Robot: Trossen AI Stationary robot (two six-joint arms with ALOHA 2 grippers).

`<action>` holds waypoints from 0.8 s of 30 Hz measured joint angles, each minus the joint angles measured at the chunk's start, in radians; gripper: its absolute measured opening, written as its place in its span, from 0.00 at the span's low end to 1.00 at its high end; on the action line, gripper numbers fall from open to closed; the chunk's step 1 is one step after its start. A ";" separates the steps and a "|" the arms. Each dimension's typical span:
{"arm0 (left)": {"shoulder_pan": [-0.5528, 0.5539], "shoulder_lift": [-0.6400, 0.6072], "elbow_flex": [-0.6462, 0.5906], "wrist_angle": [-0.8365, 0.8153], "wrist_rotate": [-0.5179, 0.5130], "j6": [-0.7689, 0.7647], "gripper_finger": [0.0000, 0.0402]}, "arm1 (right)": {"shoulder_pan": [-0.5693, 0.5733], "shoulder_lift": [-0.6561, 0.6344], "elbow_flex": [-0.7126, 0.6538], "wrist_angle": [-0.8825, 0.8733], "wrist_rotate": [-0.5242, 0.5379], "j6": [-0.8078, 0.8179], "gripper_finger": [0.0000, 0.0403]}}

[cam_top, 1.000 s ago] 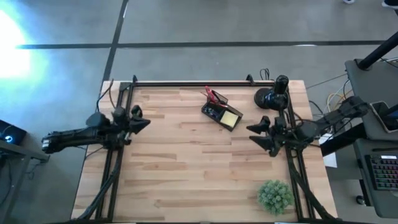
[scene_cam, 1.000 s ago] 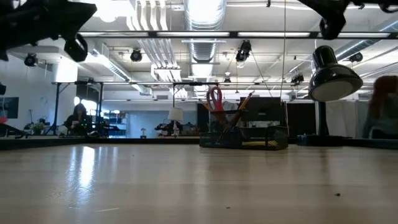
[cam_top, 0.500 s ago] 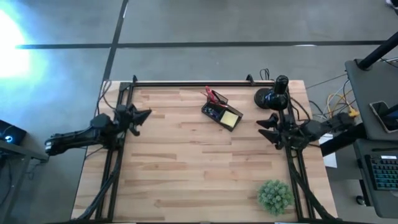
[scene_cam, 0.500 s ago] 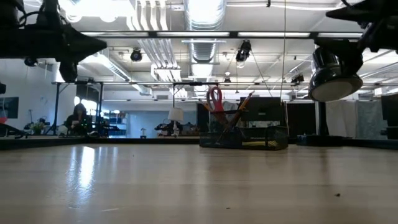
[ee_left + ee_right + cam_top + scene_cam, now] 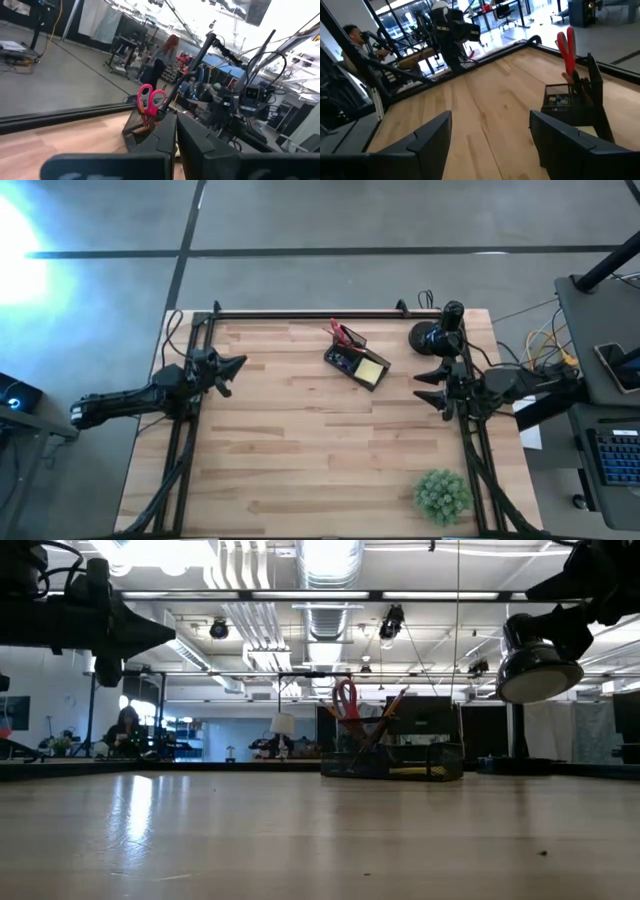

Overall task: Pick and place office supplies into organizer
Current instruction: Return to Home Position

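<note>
Left gripper hangs clenched on nothing, its two dark fingers pressed almost together in its own wrist view. It sits above the left edge of the table. Right gripper is released, fingers spread wide and empty, above the table's right edge. Both point inward across the wood, and the low view shows them well clear of the surface.

Between them, toward the far side of the table, stands the black desk organizer, set at an angle to the table's edges and well apart from either gripper. A yellow sticky-note pad lies flat in the compartment on the side toward the right arm. At the opposite, taller end the red-handled scissors stand with handles up. Beside them thin pens lean at a slant, one of them orange.

Near the organizer, at the far right of the table, is a black desk lamp, just beyond the right gripper. A green plant sits at the near right corner, far from the organizer. In the room behind the table, a person shows in the low view.
</note>
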 joint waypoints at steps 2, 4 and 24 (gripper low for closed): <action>0.000 0.010 0.000 -0.001 0.000 0.000 0.00 | 0.000 0.019 0.011 0.003 0.000 0.004 0.63; 0.000 0.022 0.000 -0.001 0.000 0.000 0.00 | 0.000 0.035 0.023 0.003 0.000 -0.013 0.63; 0.000 0.107 -0.002 -0.001 0.001 0.002 0.00 | 0.000 0.165 0.229 0.003 0.000 -0.009 0.63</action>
